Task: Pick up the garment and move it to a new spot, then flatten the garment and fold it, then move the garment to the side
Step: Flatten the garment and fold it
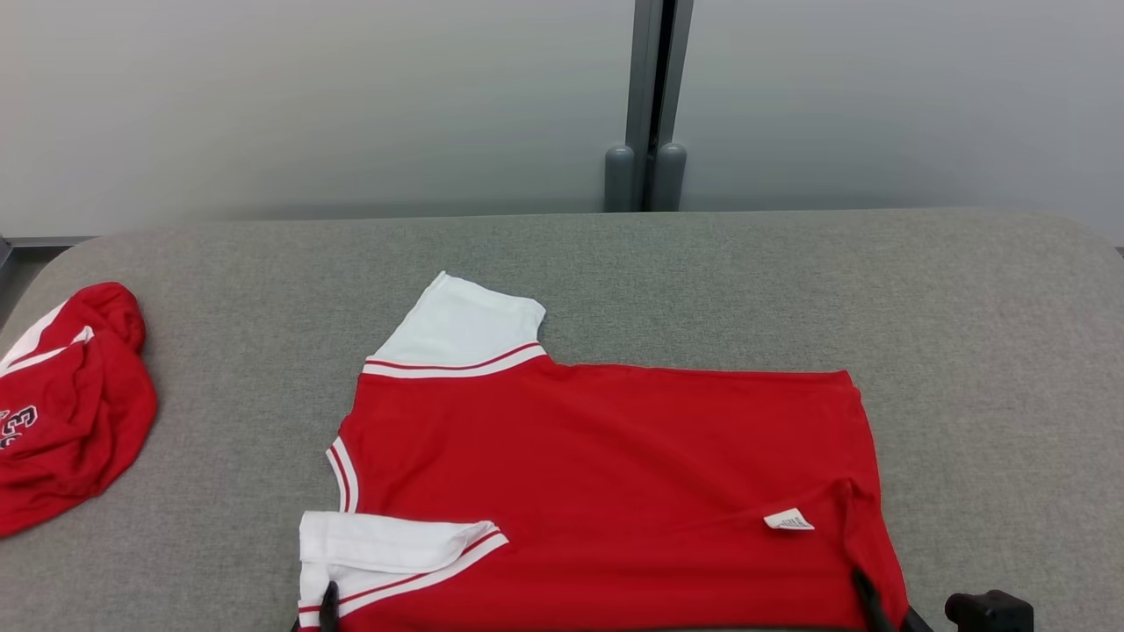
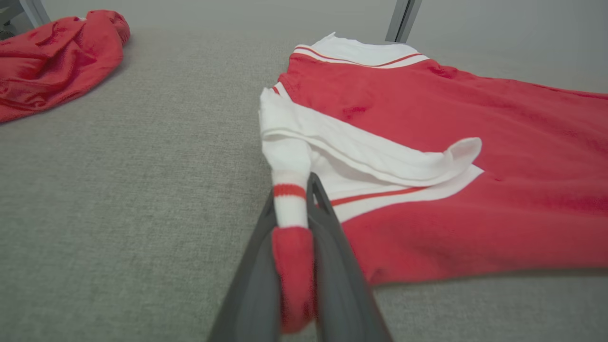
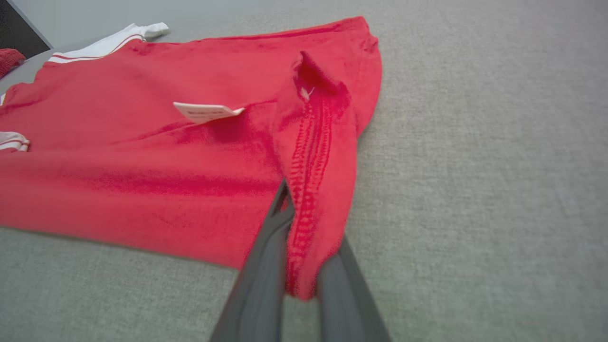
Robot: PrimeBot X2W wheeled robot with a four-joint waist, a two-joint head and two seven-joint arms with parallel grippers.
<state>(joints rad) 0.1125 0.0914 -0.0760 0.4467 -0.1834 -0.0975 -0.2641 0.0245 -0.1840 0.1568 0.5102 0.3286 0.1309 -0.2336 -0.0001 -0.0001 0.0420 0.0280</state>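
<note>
A red garment (image 1: 615, 456) with white, red-striped sleeves lies spread on the grey table (image 1: 966, 351), its near edge toward me. My left gripper (image 1: 327, 606) is at the near left corner, shut on a pinch of red and white sleeve cloth (image 2: 289, 209) that stands up between the fingers. My right gripper (image 1: 869, 597) is at the near right corner, shut on a raised fold of the red hem (image 3: 313, 190). The near white sleeve (image 2: 370, 156) lies folded over onto the red body (image 2: 475, 142). A white label (image 3: 206, 111) lies on the red body.
A second red garment (image 1: 70, 412) lies crumpled at the table's left edge, also in the left wrist view (image 2: 52, 52). A grey post (image 1: 650, 105) stands behind the table against a pale wall. Bare grey table lies to the right and behind the spread garment.
</note>
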